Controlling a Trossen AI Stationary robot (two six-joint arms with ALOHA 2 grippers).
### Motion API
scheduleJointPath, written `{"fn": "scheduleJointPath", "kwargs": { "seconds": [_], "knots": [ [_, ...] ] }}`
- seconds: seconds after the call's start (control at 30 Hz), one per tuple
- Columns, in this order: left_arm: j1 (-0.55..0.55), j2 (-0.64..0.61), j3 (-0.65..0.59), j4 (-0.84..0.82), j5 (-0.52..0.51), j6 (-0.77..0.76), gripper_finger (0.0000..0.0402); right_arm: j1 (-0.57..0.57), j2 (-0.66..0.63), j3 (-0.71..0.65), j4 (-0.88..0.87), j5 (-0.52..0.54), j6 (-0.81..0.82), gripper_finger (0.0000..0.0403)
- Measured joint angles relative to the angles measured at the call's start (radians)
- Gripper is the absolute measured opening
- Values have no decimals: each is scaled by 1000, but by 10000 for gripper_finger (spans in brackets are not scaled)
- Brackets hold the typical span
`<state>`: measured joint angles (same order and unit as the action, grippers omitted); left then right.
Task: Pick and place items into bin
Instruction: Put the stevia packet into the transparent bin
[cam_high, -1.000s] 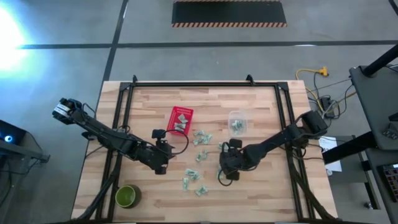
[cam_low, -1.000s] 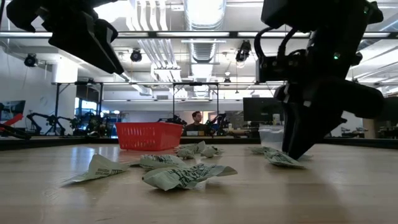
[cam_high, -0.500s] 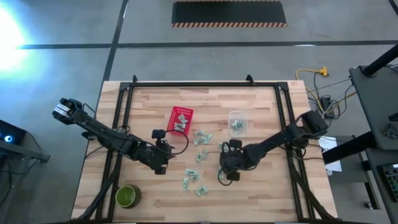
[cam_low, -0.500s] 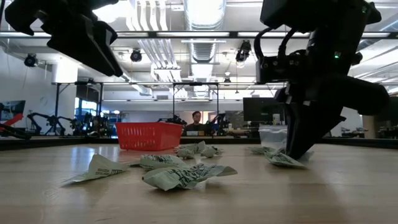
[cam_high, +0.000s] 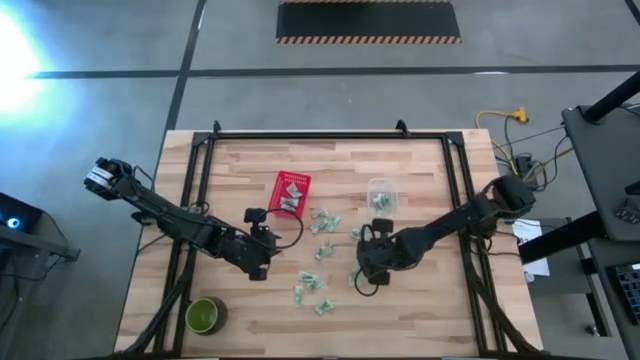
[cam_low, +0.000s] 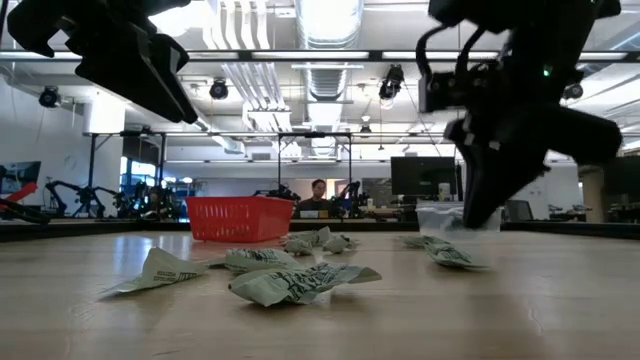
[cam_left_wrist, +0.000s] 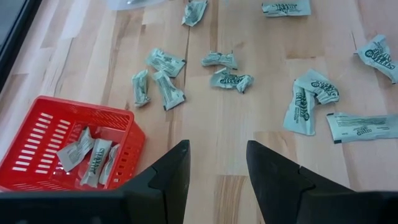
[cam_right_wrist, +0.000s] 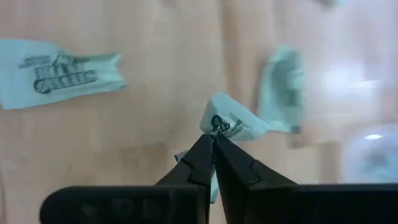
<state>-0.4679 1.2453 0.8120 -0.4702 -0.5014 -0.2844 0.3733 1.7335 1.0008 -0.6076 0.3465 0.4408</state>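
Above the middle of the table (cam_high: 420, 180), the right gripper (cam_right_wrist: 213, 144) pinches one packet (cam_right_wrist: 235, 124) between its closed tips, lifted off the wood. Other packets (cam_left_wrist: 227, 78) lie scattered nearby, several in the red basket (cam_left_wrist: 37, 130). The left gripper (cam_left_wrist: 216, 163) hangs spread beside it.

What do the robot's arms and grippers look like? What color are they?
Both arms are dark, nearly black, made of slim jointed segments. The left arm has a pale grey block at its base end, and a thin black cable loops near its left gripper. The fingers are dark, flat and wedge-shaped. The right gripper narrows to thin pointed tips. I can't see any markings.
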Motion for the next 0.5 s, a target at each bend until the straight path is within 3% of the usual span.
{"fn": "scheduleJointPath", "kwargs": {
  "seconds": [0.27,0.5],
  "knots": [
    [0,0,-1,10,2,1,141,-44,-119,1,-126,191,-6,9],
    [0,0,-1,18,3,2,141,-181,-172,-3,-130,204,-79,9]
  ]
}}
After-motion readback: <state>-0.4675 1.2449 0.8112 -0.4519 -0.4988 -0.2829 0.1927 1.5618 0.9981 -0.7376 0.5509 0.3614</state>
